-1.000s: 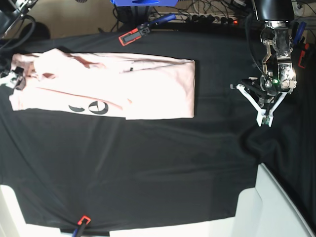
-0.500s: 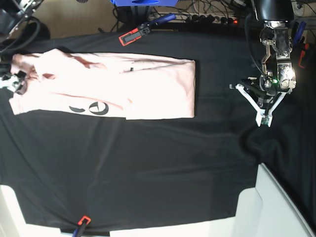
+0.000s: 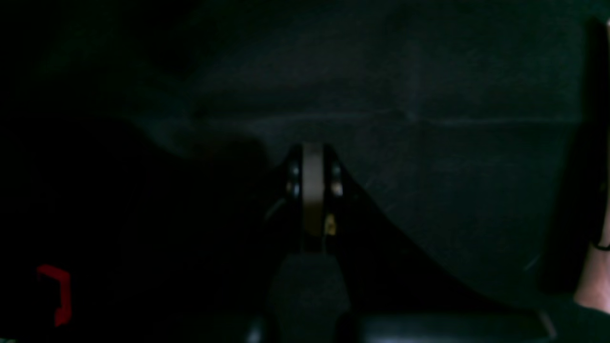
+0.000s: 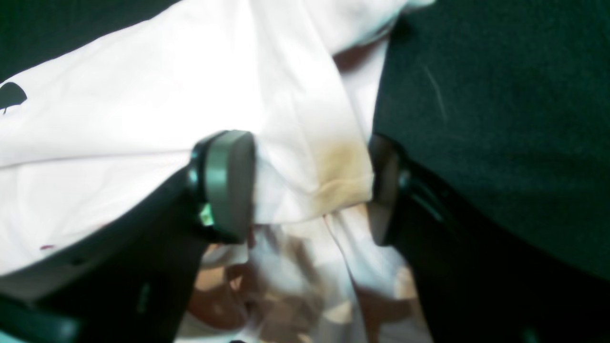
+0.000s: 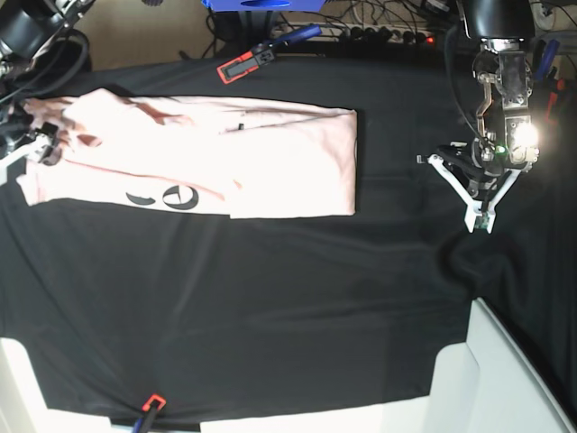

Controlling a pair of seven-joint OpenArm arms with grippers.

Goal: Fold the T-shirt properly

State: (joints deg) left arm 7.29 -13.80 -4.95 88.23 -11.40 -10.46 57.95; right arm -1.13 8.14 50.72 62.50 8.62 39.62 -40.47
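Note:
The pale pink T-shirt (image 5: pixel 270 153) lies folded into a long strip across the far part of the black table cover (image 5: pixel 270 298), with black lettering (image 5: pixel 171 197) showing near its front edge. My right gripper (image 5: pixel 36 144) is at the shirt's left end. In the right wrist view the shirt (image 4: pixel 119 119) has a bunched edge between the right gripper's (image 4: pixel 310 190) two fingers (image 4: pixel 228 186), which stand apart on either side of it. Far to the right of the shirt, my left gripper (image 5: pixel 480 215) hangs over bare cover, its pads (image 3: pixel 312 190) pressed together on nothing.
A red and black clamp (image 5: pixel 243 65) grips the cover's far edge just behind the shirt. Another clamp (image 5: pixel 149 406) sits at the near edge. White table panels (image 5: pixel 505 379) show at the lower right. Cables and a power strip (image 5: pixel 388 34) run along the back.
The right gripper's fingers have drawn closer together around the shirt's left edge, and that arm has shifted slightly to the right. The left arm has stayed where it was.

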